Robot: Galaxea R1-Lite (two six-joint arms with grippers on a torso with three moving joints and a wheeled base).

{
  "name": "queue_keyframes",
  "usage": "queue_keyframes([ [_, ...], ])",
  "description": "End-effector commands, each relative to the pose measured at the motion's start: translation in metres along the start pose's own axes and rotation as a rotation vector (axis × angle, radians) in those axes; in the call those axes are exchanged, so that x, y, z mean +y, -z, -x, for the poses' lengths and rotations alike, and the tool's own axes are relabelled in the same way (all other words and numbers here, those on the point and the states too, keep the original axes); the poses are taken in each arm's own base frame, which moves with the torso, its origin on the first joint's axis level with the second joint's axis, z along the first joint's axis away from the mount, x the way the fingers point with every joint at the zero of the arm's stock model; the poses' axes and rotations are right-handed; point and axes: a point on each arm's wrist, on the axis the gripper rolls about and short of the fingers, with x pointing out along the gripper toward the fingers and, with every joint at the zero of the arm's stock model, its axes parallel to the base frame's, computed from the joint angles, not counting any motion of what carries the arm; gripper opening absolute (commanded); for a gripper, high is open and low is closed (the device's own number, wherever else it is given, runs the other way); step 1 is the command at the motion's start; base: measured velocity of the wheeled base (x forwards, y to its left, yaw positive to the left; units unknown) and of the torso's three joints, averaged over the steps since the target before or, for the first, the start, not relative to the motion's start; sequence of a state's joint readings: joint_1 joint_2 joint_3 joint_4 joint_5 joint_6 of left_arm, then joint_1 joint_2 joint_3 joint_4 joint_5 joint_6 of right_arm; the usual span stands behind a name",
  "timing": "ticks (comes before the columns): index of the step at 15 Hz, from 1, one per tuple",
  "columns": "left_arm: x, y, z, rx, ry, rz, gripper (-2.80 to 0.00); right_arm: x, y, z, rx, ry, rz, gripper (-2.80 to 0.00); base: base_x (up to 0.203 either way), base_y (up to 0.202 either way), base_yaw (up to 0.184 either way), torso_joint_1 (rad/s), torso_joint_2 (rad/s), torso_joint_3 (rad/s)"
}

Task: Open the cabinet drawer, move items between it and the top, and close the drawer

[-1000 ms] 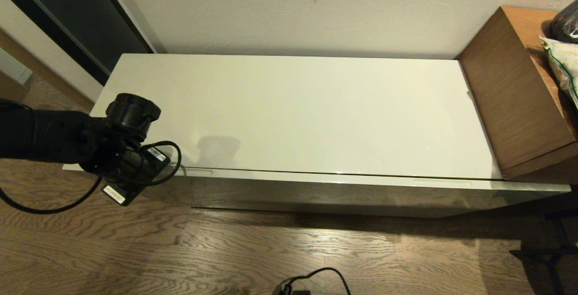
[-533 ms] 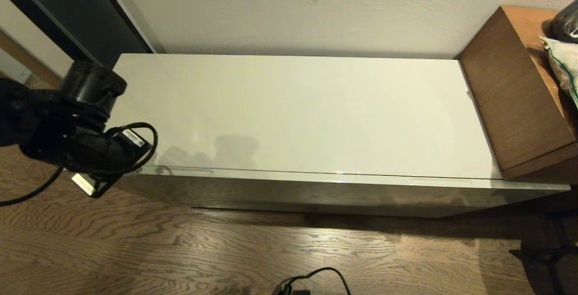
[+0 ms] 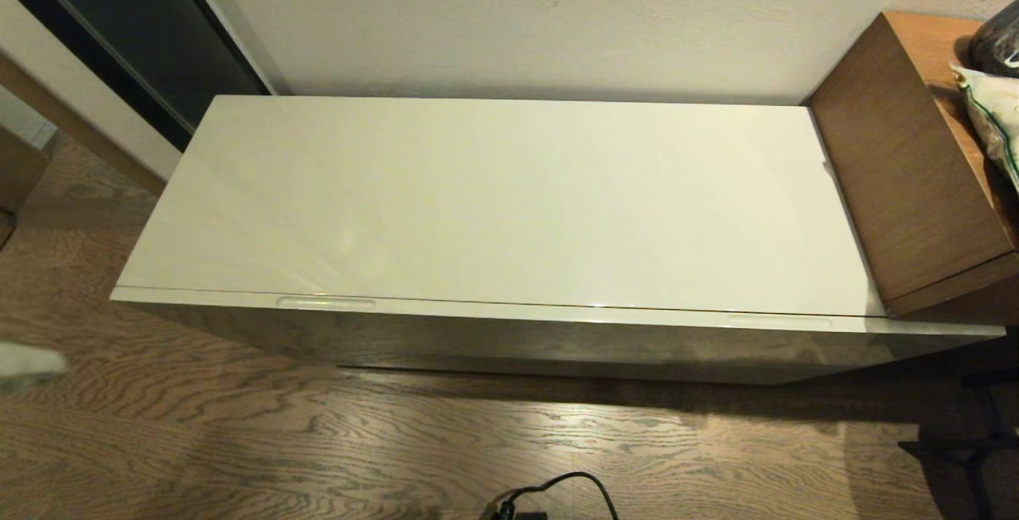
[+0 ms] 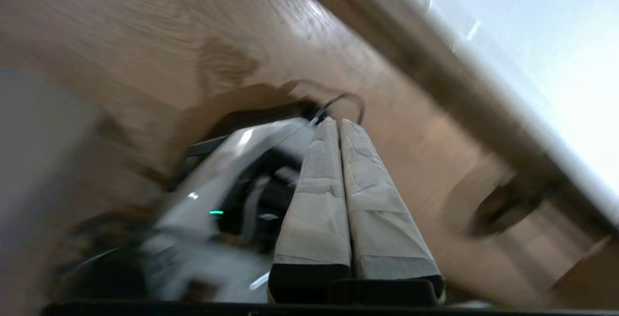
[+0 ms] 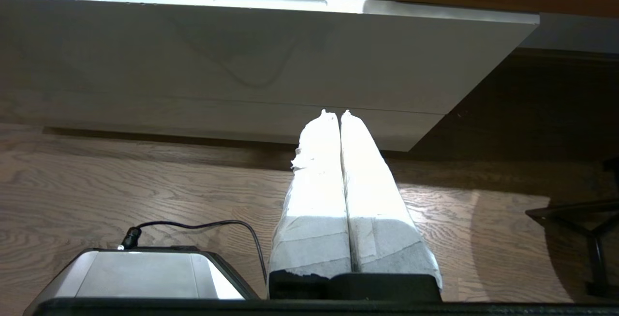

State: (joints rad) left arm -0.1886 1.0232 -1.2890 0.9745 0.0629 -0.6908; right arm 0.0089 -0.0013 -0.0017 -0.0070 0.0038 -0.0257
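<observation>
Wide, shallow, glossy pale grey-beige cabinet drawer (image 3: 509,337) sits fully shut under the long glossy cream-beige top slab (image 3: 501,201); the front is smooth and handle-less, running 9 to 3 o'clock across the head view below centre. Two shallow oblong recesses (image 3: 326,303) at the top lip, one toward 8 o'clock, one toward 4 o'clock, look like the only finger purchase. Judgement: stiff panel, slick lacquer, pads likely slide on the flat face; hook a fingertip into a recess and pull straight out. A drawer this long probably racks if pulled from one end, so expect some drag.

No tissue packet or slippers visible anywhere; the top shows only reflections. Presumably the items are inside the drawer, cannot confirm.

Left gripper (image 4: 337,121) has its two padded, tape-wrapped grey fingers (image 4: 314,209) pressed together, holding nothing, pointing at the brown wood-grain floor (image 3: 318,440) with the cabinet edge passing at 2 o'clock in its wrist view; heavy motion blur. Its fingertips just show at the left edge of the head view.

Right gripper (image 5: 333,112) is parked low in front of the cabinet, white-wrapped fingers (image 5: 372,200) closed, empty, aimed at the drawer front's right end below the recess.

Taller brown wood-grain unit (image 3: 899,170) at 3 o'clock abuts the top, matte, carrying a crinkly plastic bag (image 3: 995,122). A black cable (image 3: 557,488) lies on the floor at 6 o'clock.
</observation>
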Motion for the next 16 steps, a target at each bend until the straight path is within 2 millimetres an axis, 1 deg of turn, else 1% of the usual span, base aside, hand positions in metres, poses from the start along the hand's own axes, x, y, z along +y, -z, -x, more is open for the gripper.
queue_keyframes([
  [1, 0.042, 0.045, 0.060, -0.112, 0.095, -0.066, -2.80, 0.000, 0.000, 0.000, 0.002, -0.001, 0.000, -2.80, 0.000, 0.000, 0.000, 0.000, 0.00, 0.000],
  [3, 0.075, 0.083, 0.086, -0.148, 0.112, -0.165, -2.80, 0.000, 0.000, 0.000, 0.001, -0.001, 0.000, -2.80, 0.000, 0.000, 0.000, 0.000, 0.00, 0.000],
  [4, 0.087, 0.097, 0.092, -0.148, 0.101, -0.206, -2.80, 0.000, 0.000, 0.000, 0.002, -0.001, 0.000, -2.80, 0.000, 0.000, 0.000, 0.000, 0.00, 0.000],
  [5, 0.094, 0.111, 0.095, -0.120, 0.059, -0.226, -2.80, 0.000, 0.000, 0.000, 0.001, -0.001, 0.000, -2.80, 0.000, 0.000, 0.000, 0.000, 0.00, 0.000],
  [7, 0.091, 0.124, 0.096, -0.118, 0.014, -0.229, -2.80, 0.000, 0.000, 0.000, 0.001, -0.001, 0.000, -2.80, 0.000, 0.000, 0.000, 0.000, 0.00, 0.000],
  [9, 0.094, 0.136, 0.093, -0.112, 0.015, -0.283, -2.80, 0.000, 0.000, 0.000, 0.002, -0.001, 0.000, -2.80, 0.000, 0.000, 0.000, 0.000, 0.00, 0.000],
  [10, 0.102, 0.150, 0.087, -0.110, 0.010, -0.333, -2.80, 0.000, 0.000, 0.000, 0.001, -0.001, 0.000, -2.80, 0.000, 0.000, 0.000, 0.000, 0.00, 0.000],
  [12, 0.113, 0.167, 0.073, -0.100, 0.005, -0.397, -2.80, 0.000, 0.000, 0.000, 0.001, -0.001, 0.000, -2.80, 0.000, 0.000, 0.000, 0.000, 0.00, 0.000],
  [16, 0.128, 0.188, 0.052, -0.115, 0.014, -0.481, -2.80, 0.000, 0.000, 0.000, 0.002, -0.001, 0.000, -2.80, 0.000, 0.000, 0.000, 0.000, 0.00, 0.000],
])
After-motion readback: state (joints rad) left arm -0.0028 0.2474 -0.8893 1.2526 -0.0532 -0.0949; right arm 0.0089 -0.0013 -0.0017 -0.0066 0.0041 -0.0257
